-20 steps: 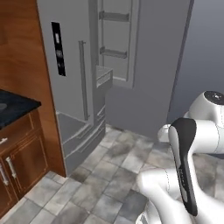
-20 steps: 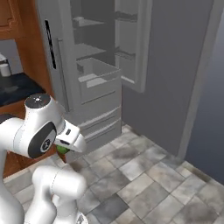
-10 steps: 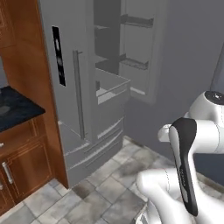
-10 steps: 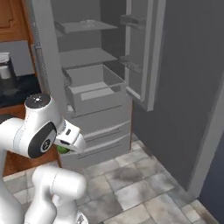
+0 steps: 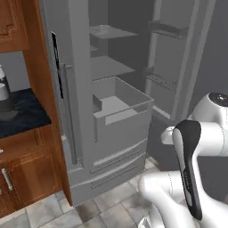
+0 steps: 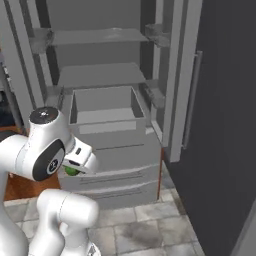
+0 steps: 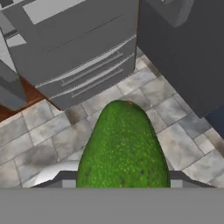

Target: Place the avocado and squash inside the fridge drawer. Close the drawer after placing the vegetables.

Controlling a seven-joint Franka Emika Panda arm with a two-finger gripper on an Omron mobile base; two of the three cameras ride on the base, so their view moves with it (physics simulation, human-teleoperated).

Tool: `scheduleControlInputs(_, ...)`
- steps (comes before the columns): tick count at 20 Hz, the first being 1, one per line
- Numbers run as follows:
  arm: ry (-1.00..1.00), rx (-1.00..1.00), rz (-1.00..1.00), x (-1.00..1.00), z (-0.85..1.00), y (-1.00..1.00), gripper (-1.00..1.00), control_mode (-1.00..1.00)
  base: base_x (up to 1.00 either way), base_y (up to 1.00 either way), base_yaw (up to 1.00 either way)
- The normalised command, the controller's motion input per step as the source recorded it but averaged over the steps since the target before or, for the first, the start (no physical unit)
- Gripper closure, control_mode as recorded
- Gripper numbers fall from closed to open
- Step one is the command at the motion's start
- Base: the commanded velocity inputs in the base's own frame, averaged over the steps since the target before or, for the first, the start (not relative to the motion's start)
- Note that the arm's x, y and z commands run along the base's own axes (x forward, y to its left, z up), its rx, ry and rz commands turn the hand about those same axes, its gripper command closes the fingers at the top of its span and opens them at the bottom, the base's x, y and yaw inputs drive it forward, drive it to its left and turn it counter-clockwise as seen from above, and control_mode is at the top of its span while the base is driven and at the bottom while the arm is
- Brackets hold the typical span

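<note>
My pincer (image 6: 75, 167) is clamped on the avocado (image 7: 123, 146), held low in front of the fridge, below the open drawer (image 6: 107, 117). I judge it light, firm, glossy and slippery; gripping its widest middle seems safest.

You have one glossy green, pebbled avocado (image 7: 122, 148) in front of you, and one large plain grey open-topped fridge drawer (image 5: 122, 111) pulled out of the fridge. Below that bin you can count two flat-fronted grey lower drawers (image 6: 115, 180), and above it two flat grey shelves (image 6: 95, 36) inside the fridge. On the open grey fridge door (image 5: 171, 67) you can make out two narrow door racks (image 5: 161, 80).
</note>
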Motion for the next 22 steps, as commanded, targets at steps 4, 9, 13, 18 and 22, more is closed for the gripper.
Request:
scheduleControlInputs(4, 0.00, 0.00, 0.00, 0.00, 0.00, 0.00, 1.00, 1.00, 0.63, -0.44, 0.52)
scheduleControlInputs(9, 0.00, 0.00, 0.00, 0.00, 0.00, 0.00, 1.00, 1.00, 0.55, -0.24, 0.48)
scheduleControlInputs(13, 0.00, 0.00, 0.00, 0.00, 0.00, 0.00, 1.00, 1.00, 0.49, -0.43, 0.40)
scheduleControlInputs(18, 0.00, 0.00, 0.00, 0.00, 0.00, 0.00, 1.00, 1.00, 0.44, -0.62, 0.27)
scheduleControlInputs(22, 0.00, 0.00, 0.00, 0.00, 0.00, 0.00, 1.00, 1.00, 0.13, -0.35, 0.04)
